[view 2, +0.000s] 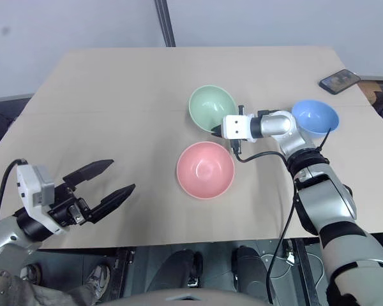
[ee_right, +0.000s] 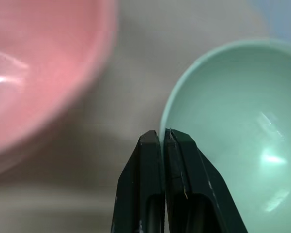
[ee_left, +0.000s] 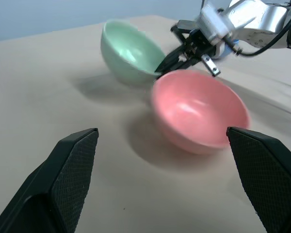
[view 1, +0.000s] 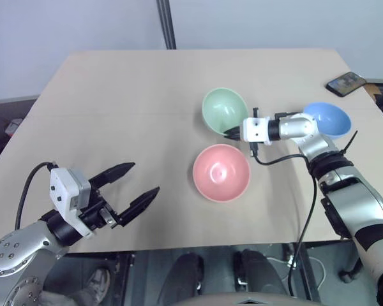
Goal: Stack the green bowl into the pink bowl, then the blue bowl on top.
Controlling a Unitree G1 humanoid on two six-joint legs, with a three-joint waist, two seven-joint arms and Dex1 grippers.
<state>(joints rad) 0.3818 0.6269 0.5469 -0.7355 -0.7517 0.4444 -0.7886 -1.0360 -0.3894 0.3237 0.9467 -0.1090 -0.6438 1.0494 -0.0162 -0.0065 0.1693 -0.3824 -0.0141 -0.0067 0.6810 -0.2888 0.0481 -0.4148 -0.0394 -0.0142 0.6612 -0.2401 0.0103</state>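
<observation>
head views: green bowl [view 1: 224,109] tilted on table [view 1: 115,102], rim pinched by right gripper [view 1: 230,133]; pink bowl [view 1: 221,172] just in front; blue bowl [view 1: 327,118] behind right arm
left wrist: left gripper [view 1: 129,186] spread wide, empty, facing pink bowl
right wrist: fingers [ee_right: 150,160] clamped on green rim

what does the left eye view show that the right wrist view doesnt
Left eye view alone: the blue bowl, a phone at the table corner, and the open left pincer. Right wrist view alone: a close look at the right pincer, its fingers pressed on the green bowl's rim. Both share the green bowl, the pink bowl and the right pincer at the green rim.
</observation>
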